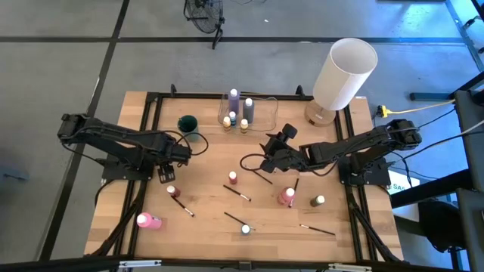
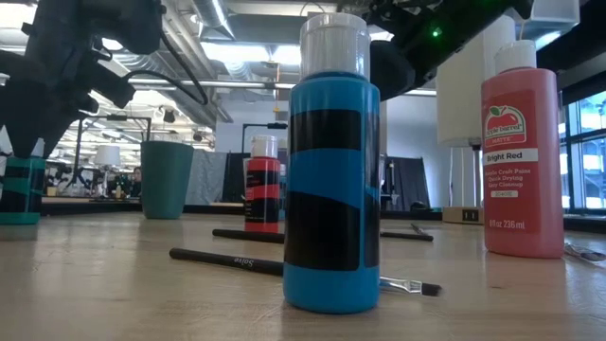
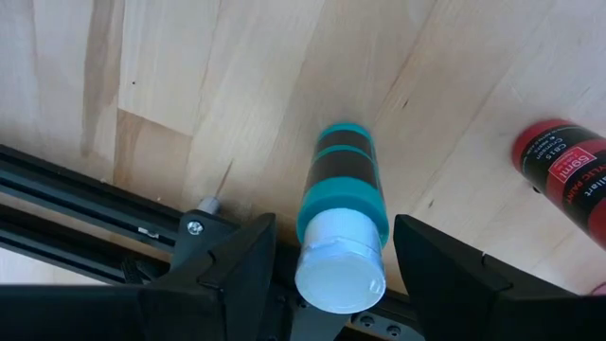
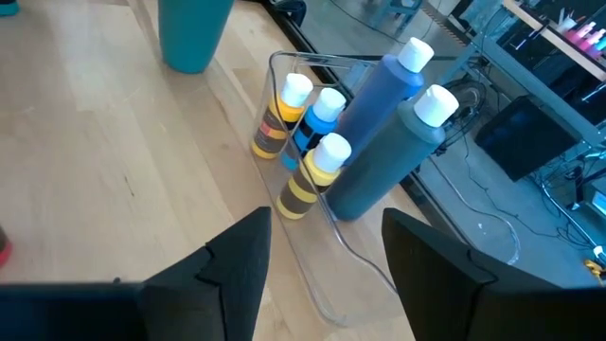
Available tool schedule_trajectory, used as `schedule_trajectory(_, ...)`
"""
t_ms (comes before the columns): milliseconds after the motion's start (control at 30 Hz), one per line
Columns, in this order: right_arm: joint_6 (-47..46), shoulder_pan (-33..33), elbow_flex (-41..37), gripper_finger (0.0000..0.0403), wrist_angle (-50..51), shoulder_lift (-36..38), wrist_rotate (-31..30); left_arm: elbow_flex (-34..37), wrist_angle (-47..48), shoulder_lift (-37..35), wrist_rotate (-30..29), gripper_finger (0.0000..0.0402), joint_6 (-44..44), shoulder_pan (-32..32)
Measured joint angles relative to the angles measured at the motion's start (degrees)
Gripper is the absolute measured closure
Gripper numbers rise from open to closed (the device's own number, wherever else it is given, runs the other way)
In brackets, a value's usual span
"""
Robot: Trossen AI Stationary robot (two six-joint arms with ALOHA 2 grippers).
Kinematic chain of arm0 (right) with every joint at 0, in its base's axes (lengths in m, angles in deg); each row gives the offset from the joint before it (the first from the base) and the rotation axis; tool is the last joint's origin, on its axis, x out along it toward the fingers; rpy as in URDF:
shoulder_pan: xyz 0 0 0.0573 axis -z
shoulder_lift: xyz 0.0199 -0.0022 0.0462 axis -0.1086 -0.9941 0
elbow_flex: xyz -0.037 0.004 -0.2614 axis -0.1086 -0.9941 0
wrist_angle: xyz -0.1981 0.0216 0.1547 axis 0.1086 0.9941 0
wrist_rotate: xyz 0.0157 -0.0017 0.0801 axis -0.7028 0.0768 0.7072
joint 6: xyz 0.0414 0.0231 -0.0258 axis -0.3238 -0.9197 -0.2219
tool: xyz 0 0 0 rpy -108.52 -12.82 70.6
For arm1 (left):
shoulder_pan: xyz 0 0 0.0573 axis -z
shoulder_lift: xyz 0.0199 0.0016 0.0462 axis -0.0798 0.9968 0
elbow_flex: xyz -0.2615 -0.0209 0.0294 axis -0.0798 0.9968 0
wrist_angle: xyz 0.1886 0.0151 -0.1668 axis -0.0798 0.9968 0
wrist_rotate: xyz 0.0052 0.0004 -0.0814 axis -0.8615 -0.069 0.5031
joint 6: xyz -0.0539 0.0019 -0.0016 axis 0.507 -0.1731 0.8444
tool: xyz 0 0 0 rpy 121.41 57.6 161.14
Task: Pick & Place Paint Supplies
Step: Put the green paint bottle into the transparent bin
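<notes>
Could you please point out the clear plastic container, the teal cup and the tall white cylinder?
Clear rectangular plastic container (image 4: pixel 322 275), right wrist view, on its near transparent wall.
Teal plastic cup (image 2: pixel 167 180), low view, on its side wall.
Tall white cylinder (image 1: pixel 344 73), high view, on its side.

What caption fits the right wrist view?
Open right tool faces a clear container holding five paint bottles.

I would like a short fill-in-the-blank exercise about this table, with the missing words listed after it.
1. The clear container holds ____ bottles.
2. The left gripper has its open jaws on either side of a bottle with a ____ cap.
3. The big pink bottle near the table's front left corner is ____ on its side.
4. The right gripper is ____, its jaws holding nothing.

Missing words: five; white; lying; open
</notes>
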Motion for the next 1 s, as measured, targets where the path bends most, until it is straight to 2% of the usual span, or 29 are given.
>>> schedule_trajectory(1000, 0.2, -0.8, 0.0, 0.0197, -0.1, 0.0, 0.1, 0.1, 0.0, 0.0, 0.1, 0.019, 0.0, 0.0)
